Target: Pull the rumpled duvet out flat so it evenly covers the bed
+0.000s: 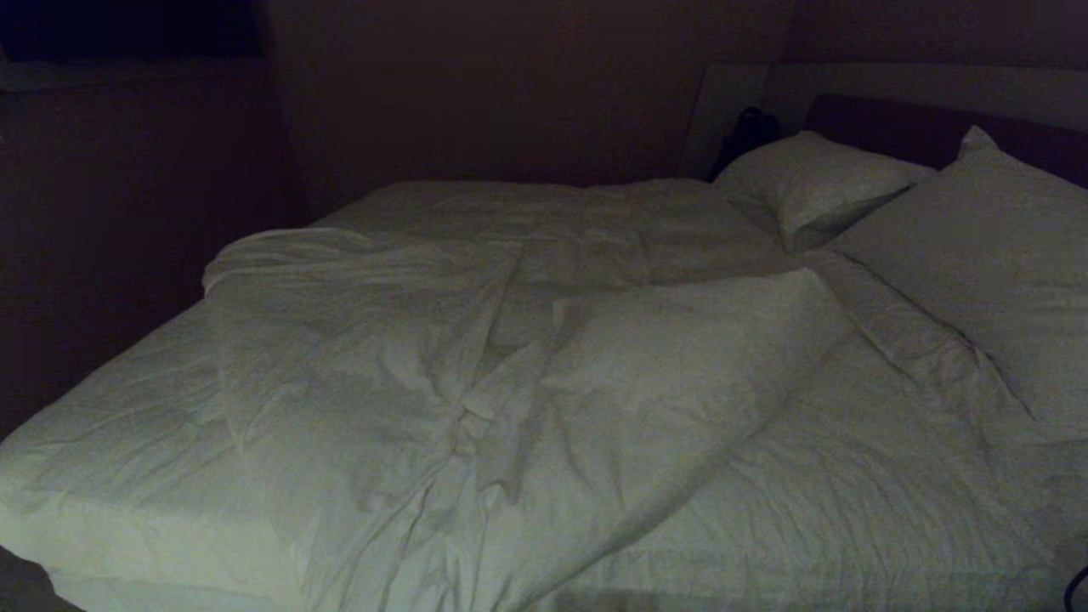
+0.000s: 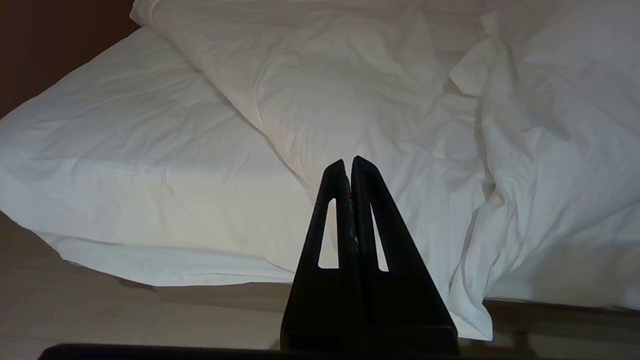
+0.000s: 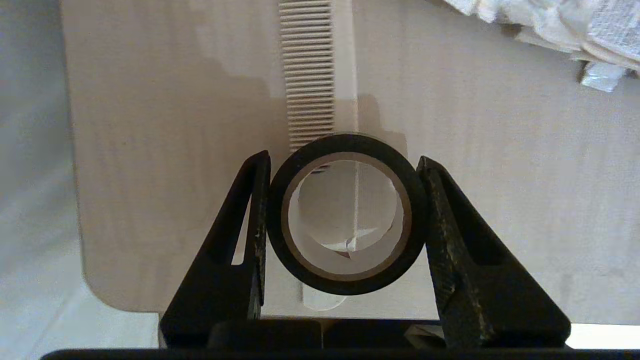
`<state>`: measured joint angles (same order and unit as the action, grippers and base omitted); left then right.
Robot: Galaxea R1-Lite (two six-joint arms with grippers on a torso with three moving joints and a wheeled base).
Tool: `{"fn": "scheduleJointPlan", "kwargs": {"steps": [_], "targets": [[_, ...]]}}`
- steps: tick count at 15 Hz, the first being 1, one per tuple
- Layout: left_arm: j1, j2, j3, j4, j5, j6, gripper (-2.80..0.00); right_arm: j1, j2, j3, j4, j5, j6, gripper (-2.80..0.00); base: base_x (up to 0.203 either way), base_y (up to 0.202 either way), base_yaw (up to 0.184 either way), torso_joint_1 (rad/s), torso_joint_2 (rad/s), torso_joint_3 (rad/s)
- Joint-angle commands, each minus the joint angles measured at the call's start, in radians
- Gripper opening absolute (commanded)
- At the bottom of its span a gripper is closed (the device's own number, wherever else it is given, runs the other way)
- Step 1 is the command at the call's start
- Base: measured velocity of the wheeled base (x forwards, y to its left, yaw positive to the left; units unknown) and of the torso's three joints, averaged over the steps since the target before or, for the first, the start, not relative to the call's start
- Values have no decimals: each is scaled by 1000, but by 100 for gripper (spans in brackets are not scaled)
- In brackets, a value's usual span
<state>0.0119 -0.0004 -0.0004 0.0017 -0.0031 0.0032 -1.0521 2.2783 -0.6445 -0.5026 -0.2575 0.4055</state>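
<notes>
Where shadow falls, duvet (image 1: 476,365) blurs.

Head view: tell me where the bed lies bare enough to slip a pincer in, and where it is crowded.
Bare sheet of the bed shows left of the bunched duvet, along the foot side. A second bare patch lies between the duvet's folded-back flap and the near pillow. The middle is crowded with piled folds; the head end is taken by the near pillow and far pillow.

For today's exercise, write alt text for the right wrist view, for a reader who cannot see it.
The right gripper holds a black roll of tape between its two black fingers, above a tan cardboard surface. A ribbed white strip runs behind the roll; crumpled white fabric shows in one corner.
</notes>
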Motion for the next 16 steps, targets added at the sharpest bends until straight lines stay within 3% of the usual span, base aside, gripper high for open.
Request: {"fn": "scheduleJointPlan", "kwargs": {"steps": [1,16], "targets": [[0,0,0,0,0,0,-280,1,6,0,-4,-5,1,-280,0,0,0,0,0,0],[0,0,0,0,1,0,-280,23,28,45,-170,7,-66,-280,0,0,0,0,0,0]]}}
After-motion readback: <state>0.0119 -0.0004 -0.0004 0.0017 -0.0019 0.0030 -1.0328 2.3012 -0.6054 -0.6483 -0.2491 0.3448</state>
